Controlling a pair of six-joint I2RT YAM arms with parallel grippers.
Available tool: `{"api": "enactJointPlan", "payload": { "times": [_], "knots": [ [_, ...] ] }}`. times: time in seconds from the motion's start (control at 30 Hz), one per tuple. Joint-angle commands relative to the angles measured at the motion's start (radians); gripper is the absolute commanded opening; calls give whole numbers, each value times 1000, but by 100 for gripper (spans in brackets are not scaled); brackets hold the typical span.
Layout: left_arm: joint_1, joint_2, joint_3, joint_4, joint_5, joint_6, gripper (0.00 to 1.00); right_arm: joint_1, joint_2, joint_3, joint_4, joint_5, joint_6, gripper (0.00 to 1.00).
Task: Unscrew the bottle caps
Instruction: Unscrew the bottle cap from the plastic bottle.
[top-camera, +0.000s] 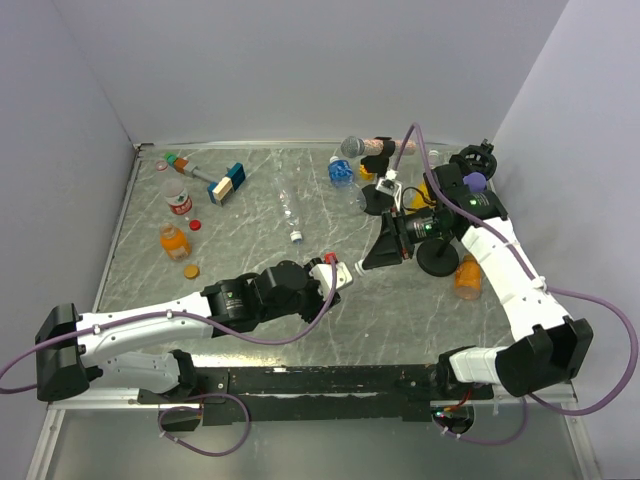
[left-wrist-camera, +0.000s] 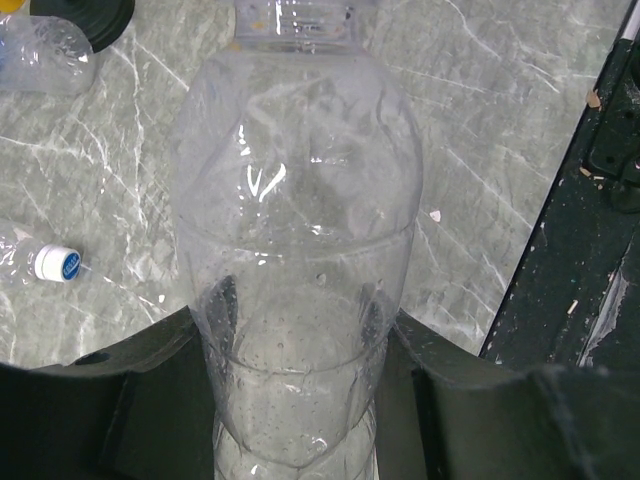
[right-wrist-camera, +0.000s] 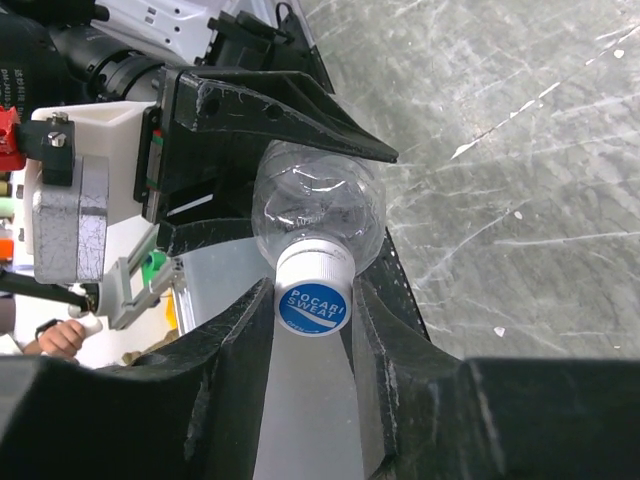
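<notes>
The right claw (right-wrist-camera: 314, 292) is clenched on the white cap (right-wrist-camera: 312, 305) of a clear bottle (right-wrist-camera: 318, 205). One finger presses each side of the ribbed rim, and the cap's blue top reads POCARI SWEAT. The left claw (left-wrist-camera: 300, 400) grasps the same bottle round its lower body. Its fingers (left-wrist-camera: 140, 390) sit tight against the crumpled plastic, and the neck points away from that wrist's camera.

From above, the two claws meet nose to nose a little right of the middle of the table (top-camera: 240, 230). The bottle is stretched between them, though it is hard to make out from up there. I cannot tell whether it touches the marbled top.

A second clear bottle (top-camera: 290, 210) lies toward the far edge, near the middle, with its cap on. By the left edge sits a squat orange bottle (top-camera: 172, 240), with a loose orange cap (top-camera: 190, 270) just beside it and a loose red cap (top-camera: 194, 224) near. A red-labelled bottle (top-camera: 178, 200) is a bit farther back.

Near the far left corner lies a blue-and-tan block (top-camera: 228, 184). Along the far edge are a blue-labelled bottle (top-camera: 341, 172) and a grey microphone (top-camera: 352, 146). Another orange bottle (top-camera: 467, 277) rests close to the right edge, beside the right arm.
</notes>
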Motion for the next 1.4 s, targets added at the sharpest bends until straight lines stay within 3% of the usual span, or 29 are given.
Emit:
{"api": "enactJointPlan", "payload": {
  "times": [0.0, 0.17, 0.27, 0.5, 0.57, 0.67, 0.73, 0.8, 0.87, 0.93, 1.07, 1.27, 1.37],
  "knots": [
    [-3, 6, 36, 34, -18, 8, 17, 23, 4, 60, -43, -23, -18, 21],
    [-2, -20, 8, 62, 39, 8, 16, 42, 12, 93, -83, -37, -139, 14],
    [12, -60, -36, 100, 138, -2, 17, 60, 9, 112, -126, -47, -303, 11],
    [160, -105, -117, 186, 638, -123, 17, 125, -118, -6, -52, -95, -759, 10],
    [177, -96, -119, 186, 715, -139, 17, 131, -157, -72, 93, -98, -765, 11],
    [196, -85, -119, 180, 743, -136, 17, 134, -146, -95, 150, -104, -745, 11],
    [208, -82, -121, 171, 726, -127, 17, 134, -105, -66, 105, -104, -754, 14],
    [213, -80, -121, 156, 680, -108, 17, 134, -69, -37, 101, -81, -684, 23],
    [213, -74, -116, 128, 610, -90, 17, 129, -52, -12, 130, -37, -561, 43],
    [211, -70, -113, 104, 539, -71, 17, 111, -48, 26, 109, -37, -507, 72],
    [204, -54, -99, 54, 417, -58, 16, 44, -59, 99, 98, -55, -363, 99],
    [101, -51, -59, 31, 151, -18, 16, -42, -78, 77, 100, 6, -106, 99],
    [38, -22, -19, 16, 3, -2, 16, -50, -68, 29, 39, -12, -69, 99]
  ]
}}
